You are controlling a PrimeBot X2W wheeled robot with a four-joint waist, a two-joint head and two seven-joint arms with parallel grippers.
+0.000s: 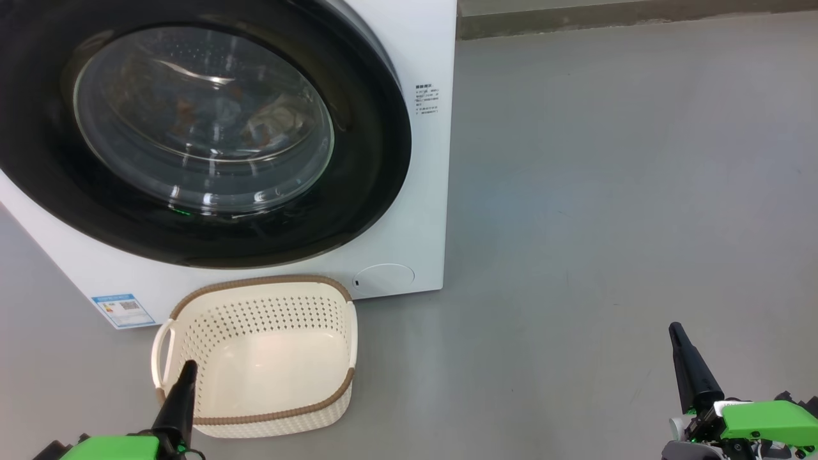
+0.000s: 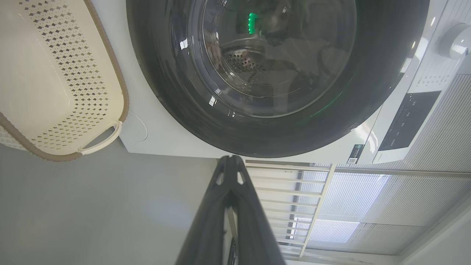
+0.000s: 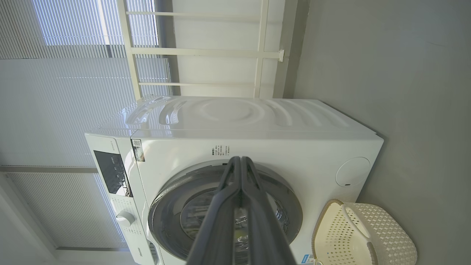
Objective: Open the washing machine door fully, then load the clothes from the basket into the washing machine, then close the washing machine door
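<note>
The washing machine is a big glossy white box. Its door, a fat shiny black ring around a bulging clear glass bowl, sits shut against the front. Through the glass the clothes lie in the drum, pale fabric with orange-brown patches. The basket, cream perforated plastic with a brown woven-look rim, stands on the smooth grey floor right in front of the machine. The left claw hovers at the basket's near corner and the right claw is well off to the side. Both are pinched closed, holding nothing. The left wrist view picks up the holed steel drum and a dark control panel, while the right wrist view gets the rippled white side.
</note>
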